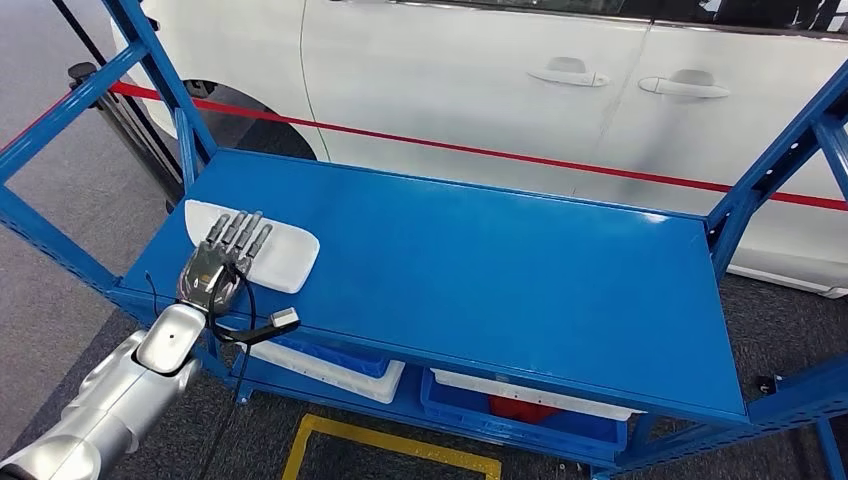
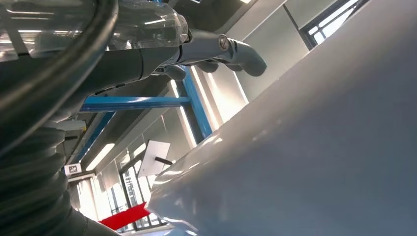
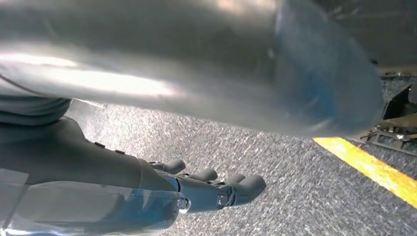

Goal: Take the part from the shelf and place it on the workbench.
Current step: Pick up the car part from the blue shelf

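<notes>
Left hand (image 1: 222, 262) flat on white part (image 1: 286, 256), fingers spread, no grip; part's length runs rightward along shelf (image 1: 480, 270). Right hand (image 3: 206, 189) hangs empty, fingers loosely extended, well away.

The left hand (image 1: 222, 262) hides part of the white part (image 1: 280, 258); its grip is unclear.

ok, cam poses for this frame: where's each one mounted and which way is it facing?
Head view: high on the body, looking forward and down at the blue shelf; left hand rests on the white part, white car behind.
Left wrist view: behind the left hand, skimming the white part, a blue frame beyond.
Right wrist view: on the hanging arm, facing grey floor; right hand empty, fingers loosely curved.
Shared: head and left wrist views both show the left hand and part.
</notes>
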Motion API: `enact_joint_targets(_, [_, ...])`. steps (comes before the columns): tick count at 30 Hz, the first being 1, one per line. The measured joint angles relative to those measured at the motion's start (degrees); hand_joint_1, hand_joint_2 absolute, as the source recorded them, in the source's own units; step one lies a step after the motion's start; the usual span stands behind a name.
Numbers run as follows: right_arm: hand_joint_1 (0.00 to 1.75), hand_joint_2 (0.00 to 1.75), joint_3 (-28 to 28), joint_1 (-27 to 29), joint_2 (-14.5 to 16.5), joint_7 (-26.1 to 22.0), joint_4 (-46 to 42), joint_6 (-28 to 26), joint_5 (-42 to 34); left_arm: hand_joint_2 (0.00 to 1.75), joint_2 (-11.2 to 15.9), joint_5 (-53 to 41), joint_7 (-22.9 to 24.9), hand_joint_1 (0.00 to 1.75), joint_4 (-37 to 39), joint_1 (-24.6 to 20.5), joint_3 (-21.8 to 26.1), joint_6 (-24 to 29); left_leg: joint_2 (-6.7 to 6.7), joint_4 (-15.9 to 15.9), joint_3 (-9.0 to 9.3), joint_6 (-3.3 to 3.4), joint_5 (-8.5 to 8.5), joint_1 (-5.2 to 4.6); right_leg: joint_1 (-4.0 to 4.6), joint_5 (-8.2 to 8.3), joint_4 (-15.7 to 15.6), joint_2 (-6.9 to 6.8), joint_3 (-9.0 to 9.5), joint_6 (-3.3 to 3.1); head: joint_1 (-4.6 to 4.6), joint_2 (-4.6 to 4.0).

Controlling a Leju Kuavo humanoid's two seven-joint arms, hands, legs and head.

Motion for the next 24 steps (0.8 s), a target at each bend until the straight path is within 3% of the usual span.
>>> enact_joint_targets(2, [0.0, 0.0, 0.0, 0.02, -0.04, -0.01, 0.0, -0.01, 0.0, 1.75, -0.25, 0.03, -0.07, 0.0, 0.32, 0.01, -0.01, 0.0, -0.01, 0.02, -0.22, 0.2, 0.08, -0.12, 0.01, -3.49, 7.13, 0.01, -3.6, 0.16, 0.09, 0.0])
enact_joint_targets(3, [0.0, 0.0, 0.0, 0.05, -0.05, -0.01, 0.01, -0.01, 0.0, 1.75, -0.36, 0.04, -0.11, 0.0, 0.49, 0.09, -0.01, 0.0, -0.02, 0.16, -0.35, 0.18, 0.05, -0.17, 0.0, -4.05, 9.4, 0.0, -4.78, 0.26, 0.09, 0.0])
enact_joint_targets(4, [0.0, 0.0, 0.0, 0.09, -0.07, -0.01, 0.01, -0.01, 0.0, 1.75, -0.46, 0.04, -0.15, 0.0, 0.63, 0.15, -0.01, 0.0, -0.06, 0.37, -0.46, 0.14, -0.02, -0.19, -0.01, -3.43, 9.57, -0.01, -4.92, 0.33, 0.09, 0.0])
enact_joint_targets(5, [0.0, 0.0, 0.0, 0.12, -0.08, -0.01, 0.01, 0.0, 0.0, 1.75, -0.57, 0.04, -0.2, 0.0, 0.75, 0.17, -0.01, 0.0, -0.11, 0.67, -0.54, 0.02, -0.17, -0.18, -0.03, -1.77, 7.4, -0.04, -3.82, 0.35, 0.1, 0.0])
enact_joint_targets(7, [0.0, 0.0, 0.0, 0.13, -0.15, -0.01, 0.01, 0.01, 0.0, 1.75, -0.73, 0.06, -0.22, 0.0, 0.9, 0.15, -0.01, 0.0, -0.18, 1.62, -0.77, -0.47, -0.75, -0.21, -0.03, 1.78, 0.06, -0.13, -0.02, 0.14, 0.12, 0.0])
enact_joint_targets(9, [0.0, 0.0, 0.0, 0.08, -0.21, -0.08, 0.02, 0.01, -0.01, 1.75, -0.79, 0.14, -0.33, 0.0, 1.09, 0.05, -0.01, 0.0, -0.15, 2.63, -1.16, -1.12, -1.32, -0.4, 0.09, 2.95, -3.87, -0.08, 1.85, -0.4, 0.04, 0.0])
enact_joint_targets(12, [0.0, 0.0, 0.0, 0.07, -0.21, -0.43, 0.02, 0.04, -0.01, 1.75, -0.92, 0.85, -1.31, 0.0, 1.57, -0.19, 0.06, 0.0, -0.11, 3.13, -1.36, -1.83, -1.64, -0.41, 0.08, 2.91, -4.12, 0.07, 1.74, -1.26, 0.04, 0.0])
enact_joint_targets(14, [0.0, 0.0, 0.0, 0.07, -0.24, -0.83, 0.02, 0.07, -0.02, 1.75, -1.02, 2.29, -2.94, 0.0, 2.43, -0.62, 0.42, 0.0, -0.17, 5.39, -2.26, -2.47, -3.25, -0.25, -0.18, 3.06, -4.3, 0.07, 1.82, -1.78, -0.14, 0.0])
enact_joint_targets(17, [0.0, 0.0, 0.0, 0.08, -0.25, -1.31, 0.02, 0.11, -0.02, 1.75, -1.5, 5.32, -6.33, 0.0, 4.92, -1.36, 1.47, -0.1, -0.2, 15.66, -6.93, -3.43, -8.28, 0.11, -0.19, 3.11, -4.32, 0.07, 1.79, -2.06, -0.36, 0.0])
enact_joint_targets(18, [0.0, 0.0, 0.0, 0.1, -0.24, -1.4, 0.02, 0.13, -0.02, 1.75, -1.83, 6.36, -7.46, 0.0, 5.88, -1.48, 1.91, -0.31, -0.2, 18.33, -8.24, -3.49, -8.93, 0.15, -0.15, 3.1, -4.3, 0.08, 1.79, -2.06, -0.37, 0.0])
enact_joint_targets(19, [0.0, 0.0, 0.0, 0.12, -0.24, -1.46, 0.02, 0.14, -0.03, 1.75, -2.19, 7.35, -8.47, 0.0, 6.76, -1.64, 2.4, -0.71, -0.21, 19.04, -8.67, -3.39, -8.53, 0.15, -0.1, 3.09, -4.28, 0.09, 1.82, -2.07, -0.38, 0.0])
enact_joint_targets(20, [0.0, 0.0, -0.01, 0.12, -0.24, -1.51, 0.02, 0.14, -0.03, 1.75, -2.55, 8.19, -9.37, 0.0, 7.46, -1.9, 2.9, -1.24, -0.22, 17.41, -7.97, -3.13, -7.07, 0.11, -0.01, 3.07, -4.26, 0.1, 1.89, -2.07, -0.38, 0.0])
enact_joint_targets(22, [0.0, 0.0, -0.01, 0.1, -0.17, -1.63, 0.04, 0.17, -0.04, 1.75, -3.07, 9.32, -10.85, 0.0, 8.47, -2.71, 3.87, -2.47, -0.25, 9.43, -4.19, -2.04, -3.25, -0.21, 0.16, 3.07, -4.33, 0.06, 2.11, -2.07, -0.32, 0.0])
enact_joint_targets(24, [0.0, 0.0, -0.02, 0.05, -0.06, -1.73, 0.08, 0.21, -0.07, 1.75, -3.48, 9.62, -11.78, 0.0, 9.09, -3.39, 4.59, -3.42, -0.11, 3.43, -1.38, -0.92, -1.53, -0.74, 0.13, 3.17, -4.55, 0.01, 2.23, -1.75, -0.25, 0.0])
